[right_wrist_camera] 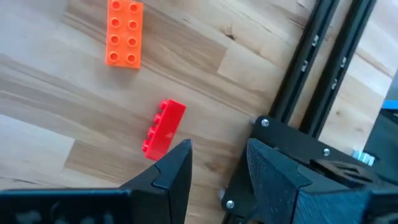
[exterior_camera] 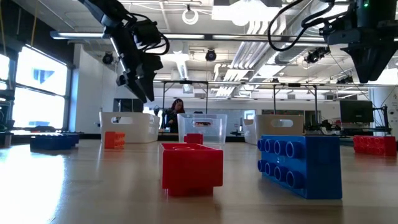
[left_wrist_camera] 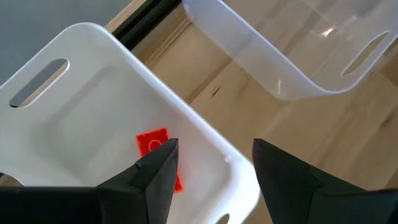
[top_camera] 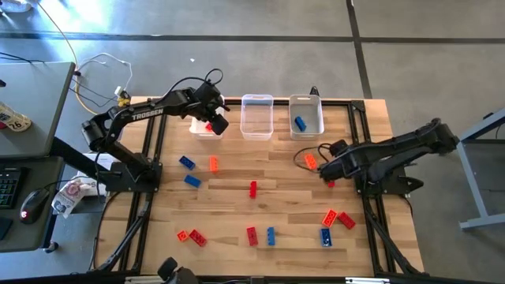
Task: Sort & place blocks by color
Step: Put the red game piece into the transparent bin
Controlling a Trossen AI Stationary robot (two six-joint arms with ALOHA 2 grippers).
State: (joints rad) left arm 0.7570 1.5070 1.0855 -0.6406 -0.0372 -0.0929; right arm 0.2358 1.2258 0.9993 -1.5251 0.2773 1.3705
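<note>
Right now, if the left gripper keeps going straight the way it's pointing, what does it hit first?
Probably the left bin: the open left gripper hangs over its rim, a red block inside; depth is unclear.

Three bins stand in a row along the far edge of the worktop: the left bin, the middle bin and the right bin. One block lies in the left bin, another block in the right. Loose blocks lie scattered nearer, several toward the near edge. The left pincer hangs over the left bin; the right pincer hangs right of centre.
</note>
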